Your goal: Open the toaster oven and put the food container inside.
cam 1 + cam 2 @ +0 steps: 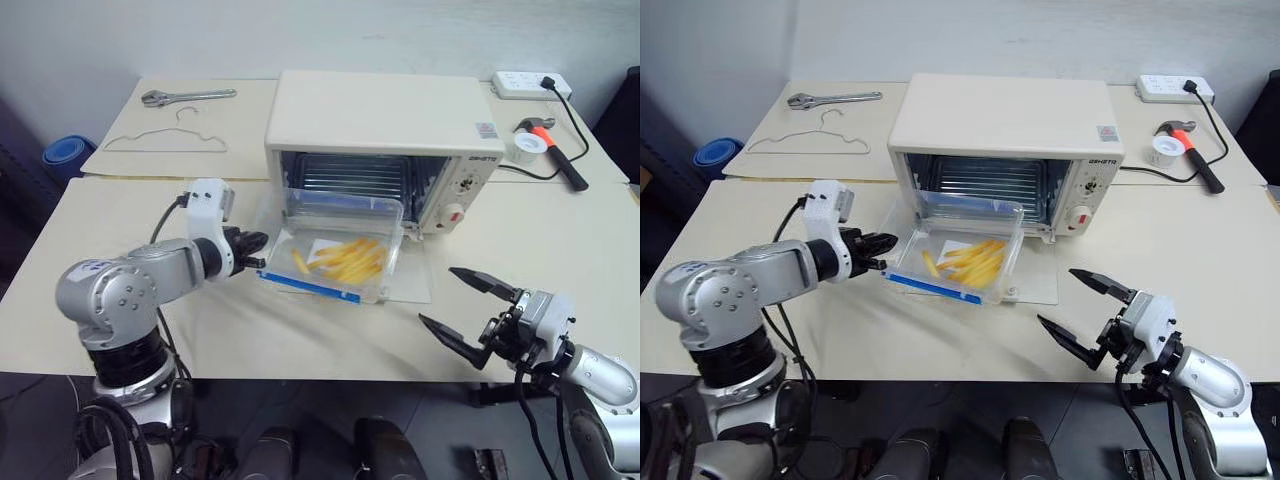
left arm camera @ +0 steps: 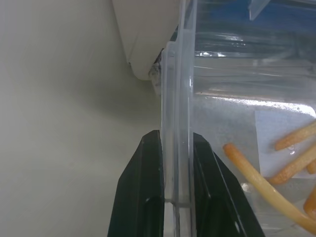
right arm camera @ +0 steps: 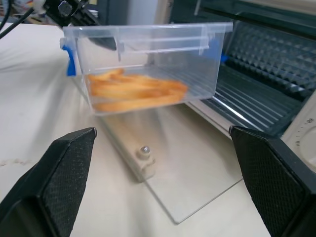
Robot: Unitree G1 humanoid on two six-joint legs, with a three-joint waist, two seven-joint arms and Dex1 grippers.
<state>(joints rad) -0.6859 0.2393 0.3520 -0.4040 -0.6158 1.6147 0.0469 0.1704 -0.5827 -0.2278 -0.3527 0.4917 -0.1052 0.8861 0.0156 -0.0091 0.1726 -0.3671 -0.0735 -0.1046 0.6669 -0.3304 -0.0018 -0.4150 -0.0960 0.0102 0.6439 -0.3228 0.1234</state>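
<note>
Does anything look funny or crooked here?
The food container hangs tilted over the toaster oven's open door, pinched by one side wall in the left gripper. The fries have slid to its low end. Nothing has spilled.

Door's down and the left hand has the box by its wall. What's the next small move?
Probably open the left gripper and let the food container down onto the door: the left hand pinches its side wall, it hangs above the lowered door, and the cavity behind it is open.
</note>
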